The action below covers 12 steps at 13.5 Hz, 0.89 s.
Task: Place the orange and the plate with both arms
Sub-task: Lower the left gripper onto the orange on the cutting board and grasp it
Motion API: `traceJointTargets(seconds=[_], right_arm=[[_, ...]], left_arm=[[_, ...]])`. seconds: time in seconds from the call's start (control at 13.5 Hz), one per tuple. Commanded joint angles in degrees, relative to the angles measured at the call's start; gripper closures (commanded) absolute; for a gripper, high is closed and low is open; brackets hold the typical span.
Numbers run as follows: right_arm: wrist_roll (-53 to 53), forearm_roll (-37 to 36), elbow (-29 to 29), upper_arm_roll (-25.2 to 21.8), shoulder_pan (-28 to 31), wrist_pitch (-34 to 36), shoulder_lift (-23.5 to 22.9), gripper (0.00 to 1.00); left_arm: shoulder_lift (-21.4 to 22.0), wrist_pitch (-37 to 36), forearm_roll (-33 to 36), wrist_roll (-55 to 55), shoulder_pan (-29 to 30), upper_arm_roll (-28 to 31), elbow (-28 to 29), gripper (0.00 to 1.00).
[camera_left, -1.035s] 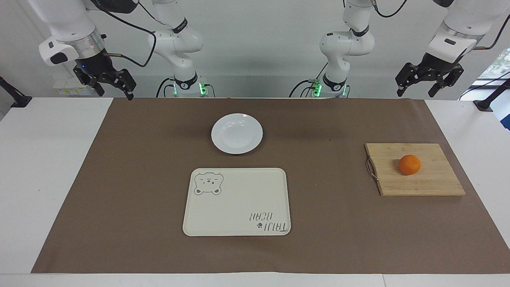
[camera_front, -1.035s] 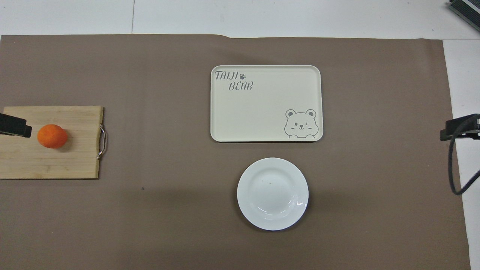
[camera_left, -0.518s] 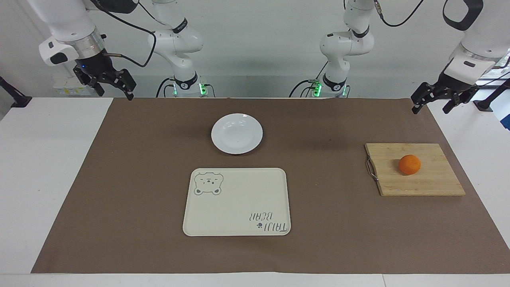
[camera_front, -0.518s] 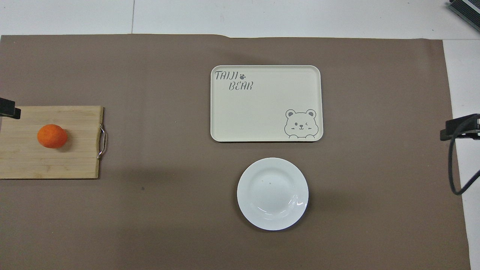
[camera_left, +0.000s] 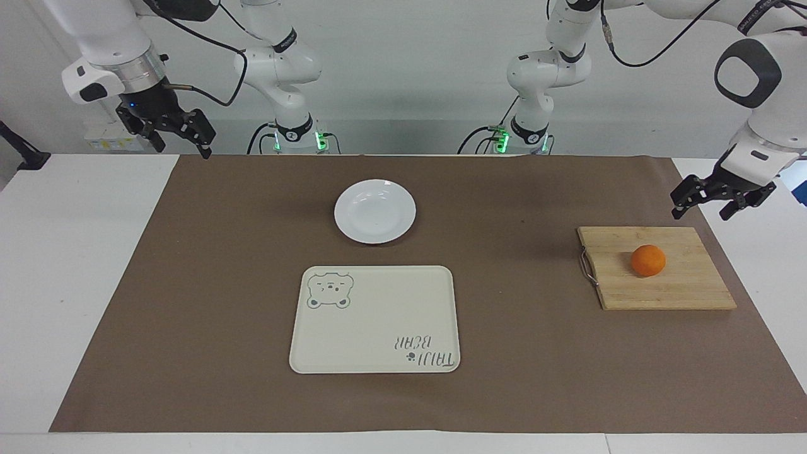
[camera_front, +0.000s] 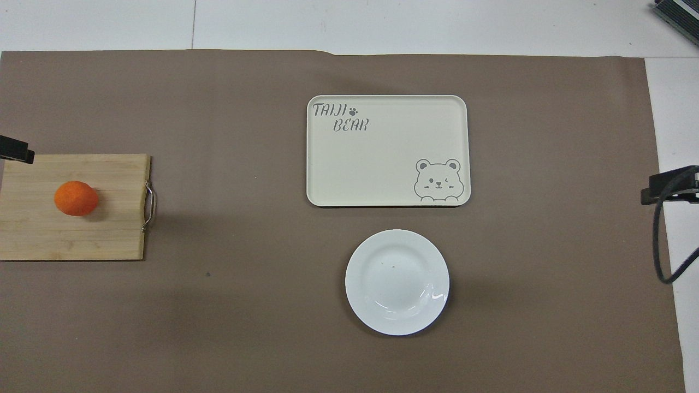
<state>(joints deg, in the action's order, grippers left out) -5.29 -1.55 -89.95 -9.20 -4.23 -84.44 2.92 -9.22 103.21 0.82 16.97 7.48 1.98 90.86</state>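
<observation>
The orange [camera_left: 648, 260] [camera_front: 76, 198] lies on a wooden cutting board [camera_left: 681, 290] [camera_front: 33, 240] toward the left arm's end of the table. The empty white plate [camera_left: 374, 211] [camera_front: 397, 281] sits mid-table, nearer to the robots than the tray. My left gripper [camera_left: 701, 213] hangs open and empty well above the mat's edge by the board's corner; only a fingertip [camera_front: 15, 150] of it shows in the overhead view. My right gripper [camera_left: 181, 146] waits open and empty, raised over the mat's edge at the right arm's end.
A cream tray with a bear drawing [camera_left: 374, 319] [camera_front: 382, 158] lies mid-table, farther from the robots than the plate. A brown mat [camera_left: 536, 353] covers the table. Black clamp mounts [camera_left: 25, 157] [camera_front: 669, 185] stand at the table's end edges.
The left arm has swung down and outward, bringing its gripper lower, still well above the board's corner. The right arm, orange and plate have not moved.
</observation>
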Motion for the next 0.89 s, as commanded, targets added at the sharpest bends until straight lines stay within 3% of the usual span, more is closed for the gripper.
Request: traceJointTargets(seconds=[0.0,0.37,0.81], right_arm=[[1.1,0.0,-0.8,0.0,0.0,-0.7,0.8,0.00],[1.1,0.0,-0.7,0.0,-0.1,-0.7,0.8,0.00],[1.1,0.0,-0.8,0.0,0.0,-0.8,0.8,0.00]], left_arm=[[0.4,7.5,-0.6,3.6,1.8,-0.5,7.1,0.00],[-2.9,17.2,-0.6,4.7,2.8,-0.5,14.5,0.00],[-4.9,21.2,-0.9,4.9,3.4,-0.5,19.0,0.00]])
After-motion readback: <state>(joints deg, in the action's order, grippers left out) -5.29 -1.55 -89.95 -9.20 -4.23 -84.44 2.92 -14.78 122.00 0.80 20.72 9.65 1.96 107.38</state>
